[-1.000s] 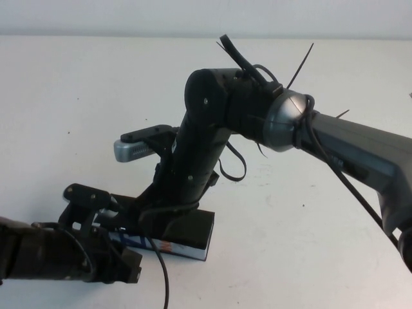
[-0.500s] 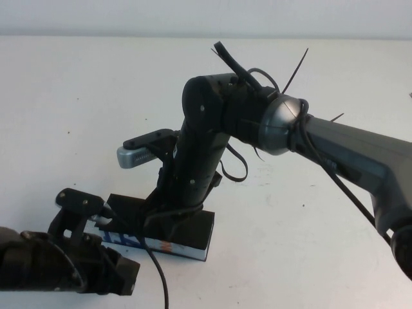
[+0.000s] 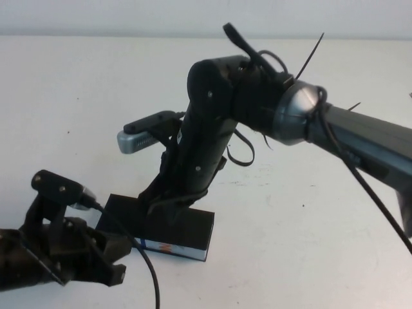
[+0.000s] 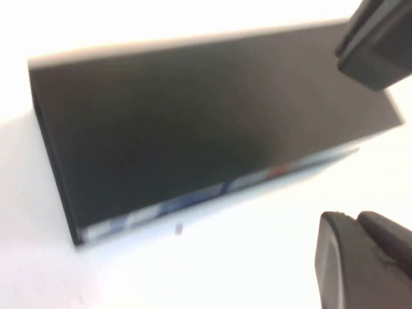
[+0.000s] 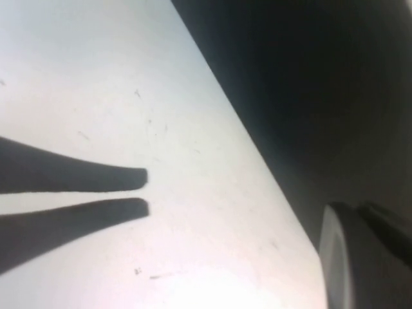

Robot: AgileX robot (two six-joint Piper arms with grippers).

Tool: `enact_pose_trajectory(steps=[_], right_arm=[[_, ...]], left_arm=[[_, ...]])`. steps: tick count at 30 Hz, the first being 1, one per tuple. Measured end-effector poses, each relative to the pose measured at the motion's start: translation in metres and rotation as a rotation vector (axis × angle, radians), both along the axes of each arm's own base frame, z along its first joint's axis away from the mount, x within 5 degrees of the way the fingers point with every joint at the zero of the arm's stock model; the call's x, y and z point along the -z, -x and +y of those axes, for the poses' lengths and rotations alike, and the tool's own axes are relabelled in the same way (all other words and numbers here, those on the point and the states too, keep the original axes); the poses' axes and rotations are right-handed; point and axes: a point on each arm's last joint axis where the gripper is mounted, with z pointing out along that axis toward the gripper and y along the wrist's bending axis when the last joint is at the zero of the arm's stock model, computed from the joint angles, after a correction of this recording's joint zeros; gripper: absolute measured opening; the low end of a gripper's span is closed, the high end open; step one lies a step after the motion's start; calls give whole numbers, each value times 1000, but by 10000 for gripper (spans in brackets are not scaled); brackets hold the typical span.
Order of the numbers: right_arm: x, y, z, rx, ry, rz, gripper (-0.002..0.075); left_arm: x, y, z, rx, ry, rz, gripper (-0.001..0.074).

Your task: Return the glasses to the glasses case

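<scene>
Right gripper (image 3: pixel 166 207): at the end of the arm that reaches in from the robot's right and bends steeply down. Its tip sits low over the middle of the glasses case (image 3: pixel 195 226), several cm above the lid, not touching it. It is clenched, w/ nothing seen between the fingers.

Directly beneath it the case lies flat on the white surface (image 3: pixel 309 225). Its long axis runs approx. left-right across the robot's front, dipping a little toward the robot at the right end. The blue-and-white printed edge w/ orange mark faces the robot. The lid looks down: the left wrist view shows the case (image 4: pixel 193 129) as an unbroken black top, no gap, no lining.

Left gripper (image 3: pixel 106 261): low at the robot's near left, just beside the case's left end, on the robot's side of it, not touching. Its fingers (image 4: pixel 380 45) are shut, holding nothing.

The glasses aren't visible in any view; prob. inside the closed case, though that's a judgement.

So the right arm is the nearer one, straight above the case. The left is in front of the printed long edge, near the left end. Looks like little remains beyond lifting clear.
</scene>
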Motion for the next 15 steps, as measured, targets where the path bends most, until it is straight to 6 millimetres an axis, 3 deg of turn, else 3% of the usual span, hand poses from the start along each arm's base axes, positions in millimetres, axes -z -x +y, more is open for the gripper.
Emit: enact_pose_trajectory(steps=[7, 15], right_arm=[[-62, 15, -19, 2, -61, -130, -13], [-143, 48, -57, 40, -158, -293, -13]], left_arm=[[-55, 24, 10, -26, 88, -277, 0], [-126, 95, 42, -97, 211, -784, 0]])
